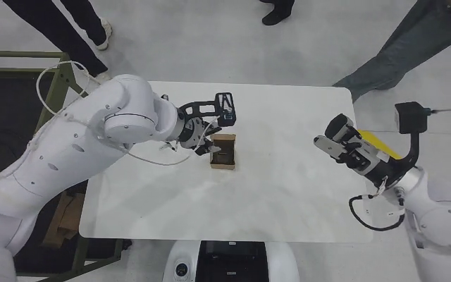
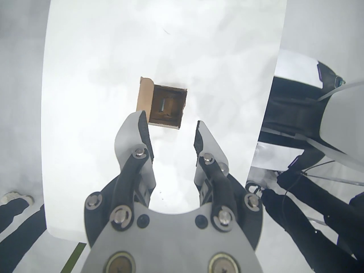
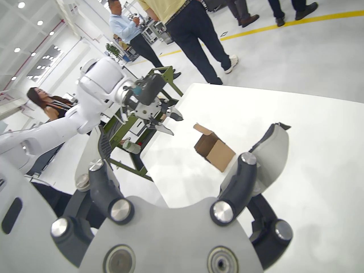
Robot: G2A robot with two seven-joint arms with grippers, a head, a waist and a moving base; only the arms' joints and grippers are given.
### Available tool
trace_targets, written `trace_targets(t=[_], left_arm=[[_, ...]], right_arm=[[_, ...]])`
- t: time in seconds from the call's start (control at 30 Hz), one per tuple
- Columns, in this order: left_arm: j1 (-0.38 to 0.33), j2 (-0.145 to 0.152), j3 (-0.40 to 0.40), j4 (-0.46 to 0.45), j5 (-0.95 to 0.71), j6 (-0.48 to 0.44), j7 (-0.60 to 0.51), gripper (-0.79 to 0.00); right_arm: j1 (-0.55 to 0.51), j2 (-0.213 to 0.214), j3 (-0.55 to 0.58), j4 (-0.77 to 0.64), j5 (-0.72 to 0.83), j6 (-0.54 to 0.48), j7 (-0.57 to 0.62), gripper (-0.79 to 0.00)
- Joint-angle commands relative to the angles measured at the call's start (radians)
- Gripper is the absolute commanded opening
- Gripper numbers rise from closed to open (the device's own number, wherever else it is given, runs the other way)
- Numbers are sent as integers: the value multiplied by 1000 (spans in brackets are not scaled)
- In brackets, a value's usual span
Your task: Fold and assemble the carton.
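Note:
A small brown carton [image 1: 224, 153] stands on the white table [image 1: 282, 204], near the middle. Its top is open and one flap sticks up on one side; the inside shows in the left wrist view of the carton [image 2: 166, 107]. My left gripper [image 1: 206, 144] hangs just left of the carton and above the table, open, with nothing between its fingers [image 2: 143, 126]. My right gripper [image 1: 330, 135] is at the table's right side, far from the carton [image 3: 214, 149], open and empty. The left gripper [image 3: 167, 122] hovers beside the carton there.
A green metal frame [image 1: 42, 70] stands off the table's left edge, with cardboard [image 1: 67, 215] lying under it. People's legs [image 1: 84, 28] stand on the floor beyond the far edge and at the far right corner. Bare tabletop lies between the carton and the right gripper.

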Motion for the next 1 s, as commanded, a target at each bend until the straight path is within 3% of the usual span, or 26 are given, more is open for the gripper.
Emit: trace_targets(t=[0.0, 0.27, 0.33, 0.43, 0.83, 0.97], left_arm=[[51, 28, -58, -15, 2, 19, 20, -394], [286, 124, -288, -57, -32, 41, 155, -219], [350, 142, -335, -56, -45, 45, 183, 0], [406, 160, -370, -74, -56, 47, 142, 0], [406, 160, -370, -74, -56, 47, 142, 0], [427, 153, -366, -39, -100, 44, 217, 0]], right_arm=[[23, -2, -34, 3, -47, 20, -30, 0], [99, -15, -159, 30, -155, 79, -132, 0], [111, -18, -178, 37, -157, 82, -147, 0], [117, -20, -188, 37, -149, 76, -149, 0], [117, -20, -188, 37, -149, 76, -149, 0], [109, -21, -203, 44, -169, 78, -146, 0]])
